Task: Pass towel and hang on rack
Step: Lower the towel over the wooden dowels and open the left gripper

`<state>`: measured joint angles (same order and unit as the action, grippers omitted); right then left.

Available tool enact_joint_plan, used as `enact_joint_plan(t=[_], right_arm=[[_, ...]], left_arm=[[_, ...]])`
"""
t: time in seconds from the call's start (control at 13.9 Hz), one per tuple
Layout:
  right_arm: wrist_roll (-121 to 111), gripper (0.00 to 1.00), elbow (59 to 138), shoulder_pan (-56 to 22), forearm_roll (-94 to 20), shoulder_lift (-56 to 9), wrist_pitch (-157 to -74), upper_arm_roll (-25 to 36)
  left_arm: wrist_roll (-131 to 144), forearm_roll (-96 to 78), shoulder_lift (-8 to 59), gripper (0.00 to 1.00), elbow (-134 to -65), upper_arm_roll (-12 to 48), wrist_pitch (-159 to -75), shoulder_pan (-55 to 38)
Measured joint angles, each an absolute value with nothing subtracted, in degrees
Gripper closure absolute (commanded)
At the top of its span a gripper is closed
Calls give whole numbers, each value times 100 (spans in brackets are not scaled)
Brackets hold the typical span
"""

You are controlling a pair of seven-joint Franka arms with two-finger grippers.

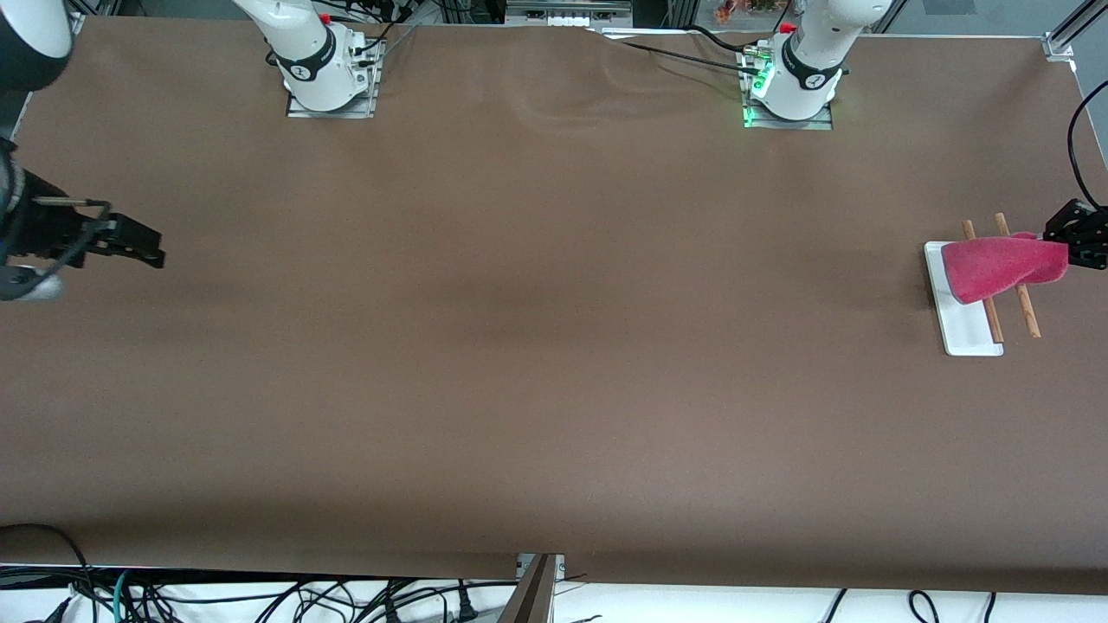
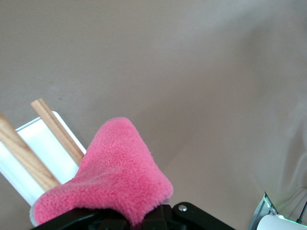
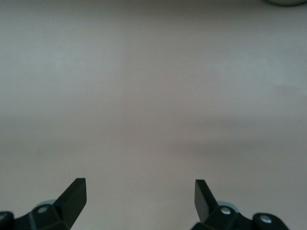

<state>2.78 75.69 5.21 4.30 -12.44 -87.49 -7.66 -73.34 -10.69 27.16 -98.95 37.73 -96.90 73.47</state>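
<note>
So, front view: the left claw (image 1: 1066,245) is pinched tight on one end of the towel (image 1: 995,269), which drapes across the rack (image 1: 969,337) at the left arm's end of the counter (image 1: 537,346). The right claw (image 1: 156,247) waits over its own end. Left wrist view: pink fuzz over both rods. Right wrist view: fingers (image 3: 74,194) spread wide, holding nothing.

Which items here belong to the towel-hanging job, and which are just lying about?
Part of the job:
- towel, draped over the rack's rods
- rack, at the left arm's end of the table
- left gripper, shut on the towel's edge
- right gripper, open, waiting over the right arm's end of the table

Lying about:
- cables below the table's near edge
</note>
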Motion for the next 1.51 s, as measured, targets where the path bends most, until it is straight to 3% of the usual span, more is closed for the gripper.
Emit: enact_joint_plan(t=[0.43, 1.08, 1.44, 1.51], right_arm=[[153, 0, 8107, 521, 430, -678, -8581, -591], [-155, 0, 8250, 516, 429, -668, -8603, -597], [-192, 0, 8250, 519, 429, -686, -8630, -590], [-191, 0, 8250, 522, 429, -686, -8629, -579]], left_arm=[[-7522, -640, 3208, 100, -9416, 3666, -9678, 7347], [-7931, -542, 3620, 100, -9073, 3475, -9669, 7348], [-8048, -339, 3755, 38, -8867, 3397, -9668, 7348], [-8068, -308, 3785, 0, -8824, 3397, -9668, 7347]])
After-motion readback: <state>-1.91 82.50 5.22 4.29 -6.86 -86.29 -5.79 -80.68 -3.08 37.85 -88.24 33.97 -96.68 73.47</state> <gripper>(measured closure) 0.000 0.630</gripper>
